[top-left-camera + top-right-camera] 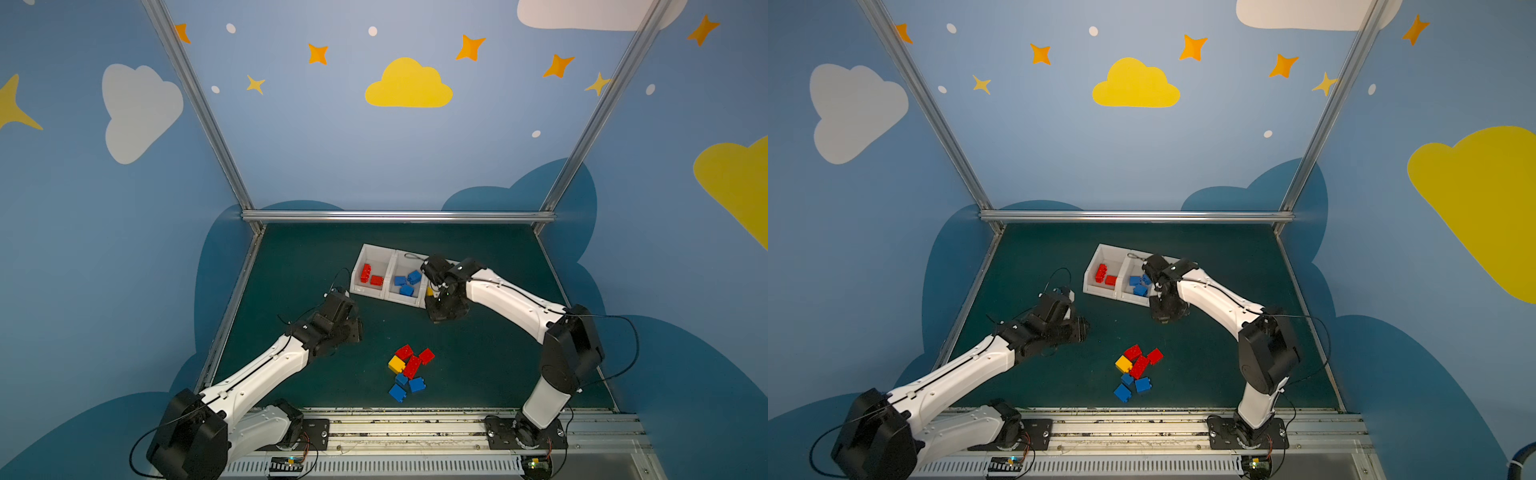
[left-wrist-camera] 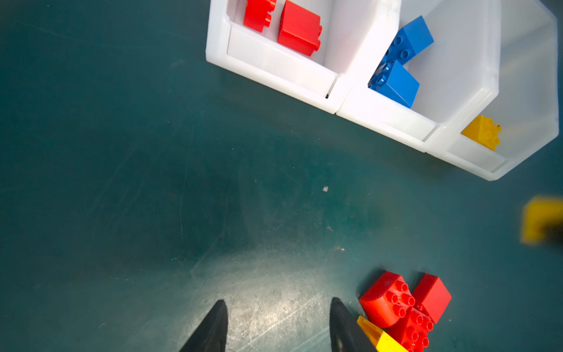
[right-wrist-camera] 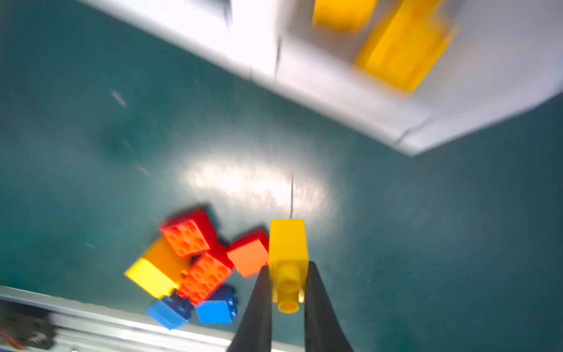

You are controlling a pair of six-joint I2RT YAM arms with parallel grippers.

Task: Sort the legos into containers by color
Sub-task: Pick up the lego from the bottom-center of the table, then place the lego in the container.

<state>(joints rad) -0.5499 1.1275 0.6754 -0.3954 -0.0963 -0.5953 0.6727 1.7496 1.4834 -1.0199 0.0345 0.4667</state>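
Right jaws clamp yellow brick (image 3: 288,253), just below bins' (image 1: 374,251) right end in a top view; left jaws half-open, empty.

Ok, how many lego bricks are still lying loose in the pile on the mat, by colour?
Red bricks: 3
Blue bricks: 3
Yellow bricks: 1
Total: 7, not counting the held yellow brick in the right gripper.
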